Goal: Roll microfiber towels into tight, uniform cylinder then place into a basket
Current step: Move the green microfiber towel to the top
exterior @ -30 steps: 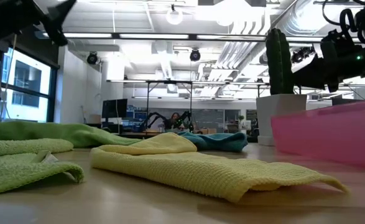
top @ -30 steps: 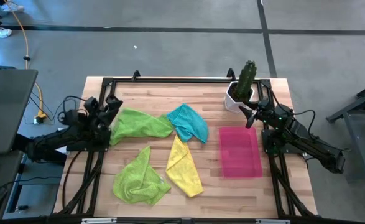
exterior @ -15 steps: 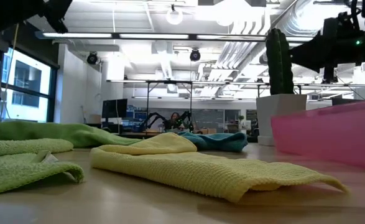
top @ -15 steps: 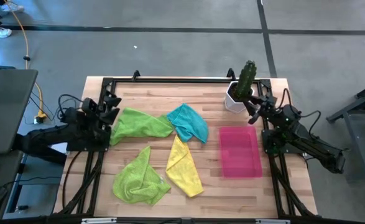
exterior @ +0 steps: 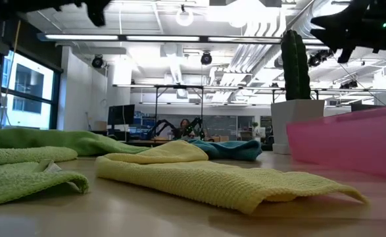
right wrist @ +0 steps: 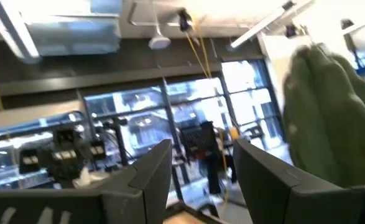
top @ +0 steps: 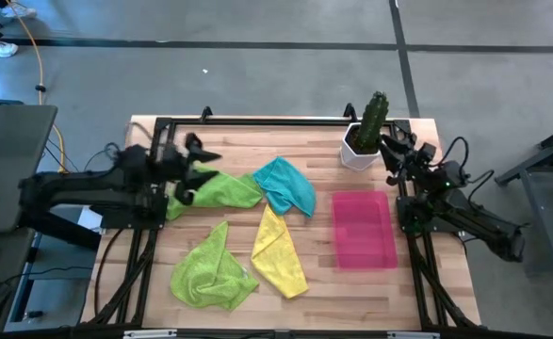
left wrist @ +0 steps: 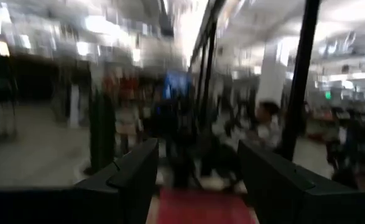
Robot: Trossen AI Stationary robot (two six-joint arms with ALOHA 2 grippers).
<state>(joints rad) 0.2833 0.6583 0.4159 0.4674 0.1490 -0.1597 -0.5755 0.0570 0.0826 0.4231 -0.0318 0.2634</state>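
Several microfiber towels lie spread flat on the wooden table: a lime green one [top: 218,188] at the left, a teal one [top: 286,185] in the middle, a yellow one [top: 278,252] and a second lime green one [top: 210,273] nearer the front. The pink basket [top: 364,229] stands to their right, with nothing in it. My left gripper [top: 201,168] hovers open above the left lime green towel's left end, pointing toward the table's right; in the left wrist view [left wrist: 198,186] nothing is between its fingers. My right gripper [top: 391,151] is open [right wrist: 201,180] in the air beside the cactus.
A white pot with a green cactus [top: 365,137] stands at the far right corner, right next to my right gripper. A black frame [top: 257,121] runs along the table's edges. Bare wood shows along the near edge and between the towels and the basket.
My left gripper has swung from the table's left edge out over the left lime green towel, turning somewhat. My right gripper has risen clearly beside the cactus and tipped upward. Towels and basket have not moved.
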